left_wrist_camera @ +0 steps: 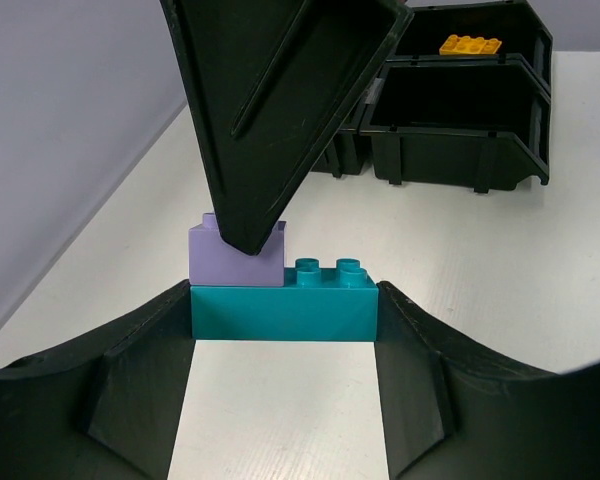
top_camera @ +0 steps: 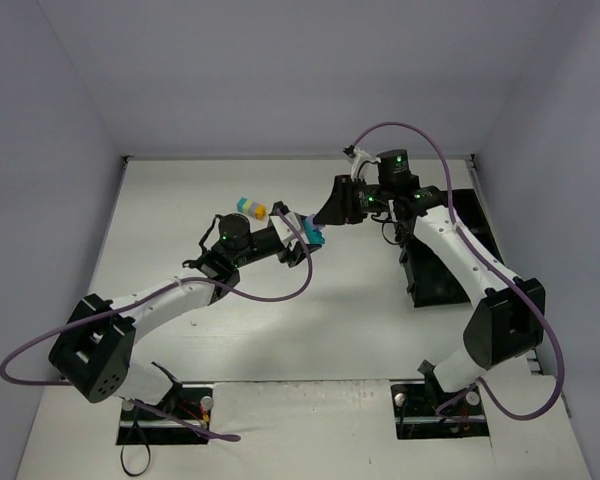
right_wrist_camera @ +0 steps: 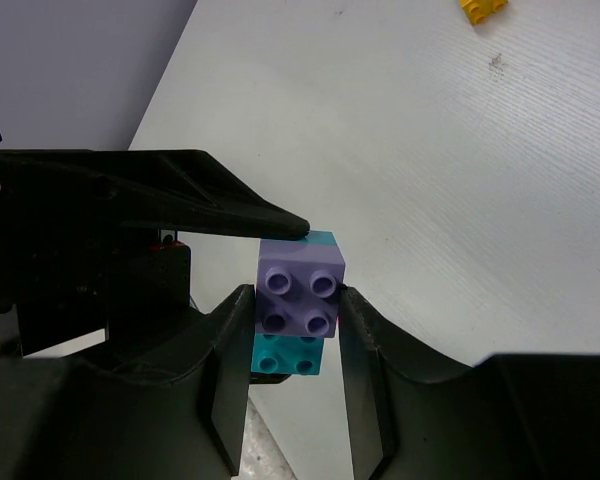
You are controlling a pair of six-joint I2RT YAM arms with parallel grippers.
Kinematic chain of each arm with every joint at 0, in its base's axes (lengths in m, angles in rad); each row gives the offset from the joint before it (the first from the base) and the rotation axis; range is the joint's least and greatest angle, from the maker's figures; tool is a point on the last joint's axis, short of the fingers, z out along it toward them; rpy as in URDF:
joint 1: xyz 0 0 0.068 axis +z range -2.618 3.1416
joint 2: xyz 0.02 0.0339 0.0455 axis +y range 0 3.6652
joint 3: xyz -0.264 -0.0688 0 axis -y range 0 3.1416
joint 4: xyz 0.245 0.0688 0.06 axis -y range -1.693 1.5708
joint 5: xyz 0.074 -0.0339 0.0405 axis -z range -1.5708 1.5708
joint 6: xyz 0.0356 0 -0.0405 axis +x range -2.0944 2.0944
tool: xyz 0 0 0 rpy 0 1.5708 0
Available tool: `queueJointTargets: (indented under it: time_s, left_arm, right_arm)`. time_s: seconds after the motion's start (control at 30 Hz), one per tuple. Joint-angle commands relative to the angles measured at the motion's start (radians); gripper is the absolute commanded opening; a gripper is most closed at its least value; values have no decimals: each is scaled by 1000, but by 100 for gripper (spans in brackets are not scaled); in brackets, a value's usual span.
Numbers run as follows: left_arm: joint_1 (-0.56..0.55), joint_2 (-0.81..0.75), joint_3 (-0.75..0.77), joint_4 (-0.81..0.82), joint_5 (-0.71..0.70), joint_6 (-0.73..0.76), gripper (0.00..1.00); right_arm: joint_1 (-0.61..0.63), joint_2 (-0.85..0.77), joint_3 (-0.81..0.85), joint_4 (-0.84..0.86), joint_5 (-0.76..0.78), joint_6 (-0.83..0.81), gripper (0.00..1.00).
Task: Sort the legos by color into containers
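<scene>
My left pincer (left_wrist_camera: 283, 310) clamps the teal brick (left_wrist_camera: 310, 315) by its ends. My right pincer (right_wrist_camera: 296, 305) squeezes the lavender brick (right_wrist_camera: 300, 292), partly hiding it. White counter (right_wrist_camera: 460, 180) spreads beyond.

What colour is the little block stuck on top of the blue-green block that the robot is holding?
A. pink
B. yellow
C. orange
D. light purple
D: a lavender brick sits on one end of the teal brick. The left gripper clamps the teal brick by its ends, and the right gripper pinches the lavender brick.
</scene>
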Motion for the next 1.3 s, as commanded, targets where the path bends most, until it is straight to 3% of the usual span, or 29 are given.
queueJointTargets:
  time_s: [0.0,0.3,0.7,0.83,0.87,1.0,1.1,1.27]
  left_arm:
    - [-4,-19,56,118,27,2,0]
    - [-2,-42,-8,102,-16,1,0]
    - [-1,-34,-56,106,-39,-2,0]
    - [-1,-28,-39,99,-42,-10,0]
    - [-1,-28,-33,86,-51,-11,0]
    - [-2,-23,5,33,-70,-33,0]
    - [-4,-14,65,-58,-82,-57,0]
    - [-7,-19,81,-73,-79,-56,0]
  right_arm:
    - [9,-5,-5,51,-61,-8,0]
    - [-26,-75,-20,45,11,-46,0]
    - [-172,-151,-84,4,63,-88,0]
    - [-190,-178,-126,-67,305,-50,0]
    - [-193,-189,-150,-84,453,-36,0]
    - [-225,-244,-260,-139,746,72,0]
    - [-261,-286,-326,-156,866,136,0]
    - [-295,-310,-380,-165,994,198,0]
